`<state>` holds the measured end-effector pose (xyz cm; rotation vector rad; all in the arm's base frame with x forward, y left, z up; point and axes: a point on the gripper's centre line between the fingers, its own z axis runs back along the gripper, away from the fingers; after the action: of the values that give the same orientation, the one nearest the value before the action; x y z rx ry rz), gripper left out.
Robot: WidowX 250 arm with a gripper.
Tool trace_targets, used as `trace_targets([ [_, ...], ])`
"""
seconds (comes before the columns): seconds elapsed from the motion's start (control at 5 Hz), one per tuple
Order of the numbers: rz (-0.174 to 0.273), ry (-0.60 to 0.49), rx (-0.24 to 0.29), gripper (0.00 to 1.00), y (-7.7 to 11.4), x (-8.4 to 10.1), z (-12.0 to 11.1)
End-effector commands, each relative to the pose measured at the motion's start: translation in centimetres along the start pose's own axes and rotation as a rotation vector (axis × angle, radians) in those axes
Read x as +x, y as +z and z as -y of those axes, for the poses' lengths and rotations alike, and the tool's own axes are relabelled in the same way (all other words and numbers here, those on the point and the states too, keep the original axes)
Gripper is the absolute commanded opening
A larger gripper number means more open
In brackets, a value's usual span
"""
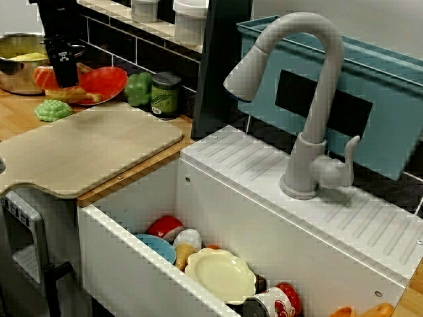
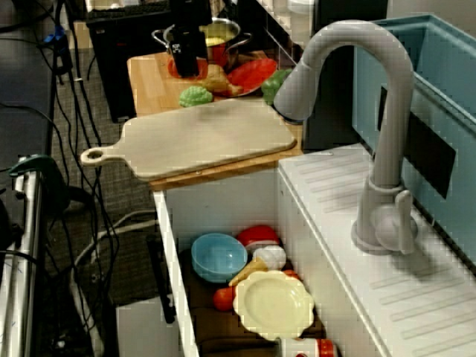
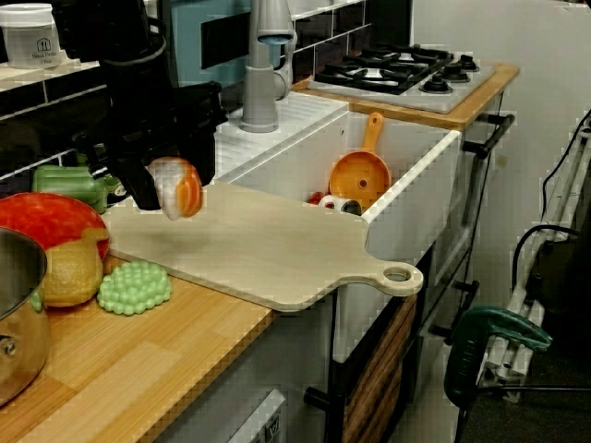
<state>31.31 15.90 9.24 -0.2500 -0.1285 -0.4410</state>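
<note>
- at the tip of the claw we see it clenched on an orange-and-white piece, which sticks out toward the counter's front edge.
- below it, the piece hangs in the air over the wooden counter; we judge them apart, not touching.
- just behind the claw sit a red plate and a yellow lump, with a green bumpy piece beside the board and a pot nearer the camera.
- further out, the board's handle reaches past the counter's front edge.
- only the view along the counter shows the gap under the piece. in the view across the sink and the high view, the claw's body covers the grip and just an orange edge peeks out.
</note>
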Motion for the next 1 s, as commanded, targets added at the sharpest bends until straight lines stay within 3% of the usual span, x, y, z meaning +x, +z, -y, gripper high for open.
trace_targets([
  [0.0,0.080,0.024,0.109,0.00,4.1,-0.6,0.4],
  [0.4,0.054,-0.044,0.117,0.00,4.0,-1.6,2.1],
  [0.8,0.007,-0.145,0.075,0.00,3.4,-2.1,3.8],
])
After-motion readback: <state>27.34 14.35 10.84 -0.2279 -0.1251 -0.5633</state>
